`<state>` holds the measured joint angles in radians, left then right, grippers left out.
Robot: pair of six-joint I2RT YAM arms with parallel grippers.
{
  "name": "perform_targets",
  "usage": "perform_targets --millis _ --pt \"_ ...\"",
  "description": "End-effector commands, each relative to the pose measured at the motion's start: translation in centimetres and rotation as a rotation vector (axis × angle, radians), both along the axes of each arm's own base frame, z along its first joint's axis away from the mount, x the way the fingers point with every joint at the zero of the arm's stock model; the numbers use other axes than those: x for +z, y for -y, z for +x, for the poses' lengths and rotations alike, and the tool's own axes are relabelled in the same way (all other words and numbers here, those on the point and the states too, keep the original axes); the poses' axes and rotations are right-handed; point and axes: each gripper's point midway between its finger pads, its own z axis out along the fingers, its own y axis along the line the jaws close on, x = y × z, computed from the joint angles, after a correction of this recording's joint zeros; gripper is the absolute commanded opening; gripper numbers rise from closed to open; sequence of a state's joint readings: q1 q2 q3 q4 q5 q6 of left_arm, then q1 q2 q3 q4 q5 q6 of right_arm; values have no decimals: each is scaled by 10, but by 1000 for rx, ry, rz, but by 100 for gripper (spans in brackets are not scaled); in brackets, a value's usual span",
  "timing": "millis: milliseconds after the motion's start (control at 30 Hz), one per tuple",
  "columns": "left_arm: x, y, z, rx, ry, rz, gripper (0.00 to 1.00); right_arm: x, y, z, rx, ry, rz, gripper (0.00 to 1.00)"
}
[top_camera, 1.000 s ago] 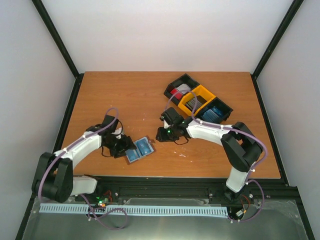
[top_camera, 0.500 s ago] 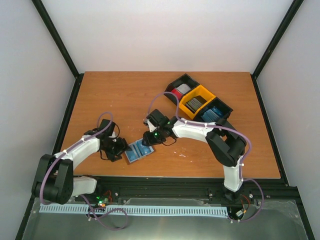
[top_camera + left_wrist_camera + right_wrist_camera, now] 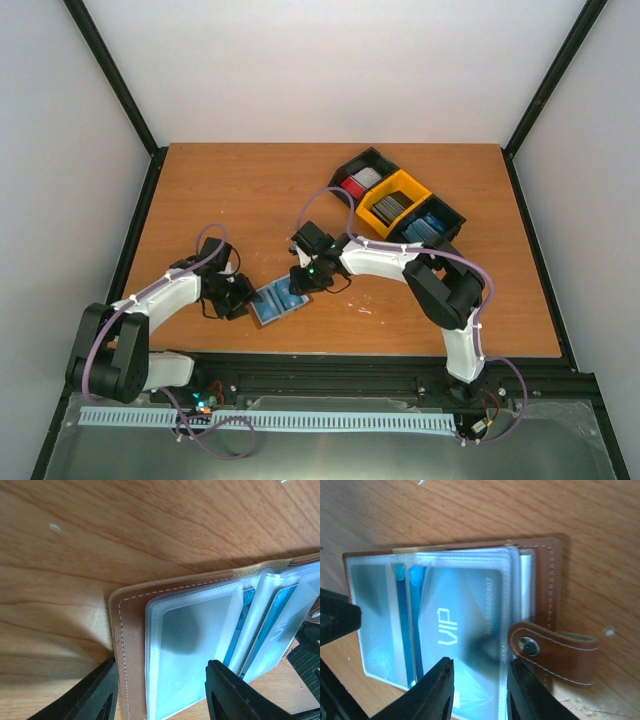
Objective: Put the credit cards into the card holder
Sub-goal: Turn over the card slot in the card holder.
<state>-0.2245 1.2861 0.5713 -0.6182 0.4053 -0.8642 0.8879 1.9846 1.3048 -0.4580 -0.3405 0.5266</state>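
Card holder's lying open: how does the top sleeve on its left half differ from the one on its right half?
The left sleeve looks empty and cloudy; the right sleeve shows a blue card printed VIP. The left sleeve ends at a plain stitched leather edge; the right sleeve sits beside the tab clasp. Both are clear plastic pockets in the brown card holder, which lies open.

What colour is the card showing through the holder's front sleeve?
Blue, with white VIP lettering; the card shows best in the right wrist view.
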Motion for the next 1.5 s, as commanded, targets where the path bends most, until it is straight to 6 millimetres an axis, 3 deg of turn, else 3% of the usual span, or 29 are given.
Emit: perform_targets --millis 0,400,633,767,933,1233,1467 --pt "0 3 4 -17 17 -22 48 5 -9 -8 25 -28 49 29" --pt "2 11 9 -48 38 -62 46 -9 -6 -16 32 -87 25 36" --pt "0 9 10 -49 37 -48 45 -16 10 3 -45 -11 -99 42" --pt "0 9 11 -54 37 -43 45 -23 5 -5 3 -46 -78 44" --pt "2 10 15 -61 45 -40 45 -8 -19 -24 68 -144 89 43" --pt "0 9 16 -64 42 -37 45 28 -27 -20 73 -179 283 42" --pt "1 10 18 -70 44 -38 45 16 -18 -14 79 -141 187 33"
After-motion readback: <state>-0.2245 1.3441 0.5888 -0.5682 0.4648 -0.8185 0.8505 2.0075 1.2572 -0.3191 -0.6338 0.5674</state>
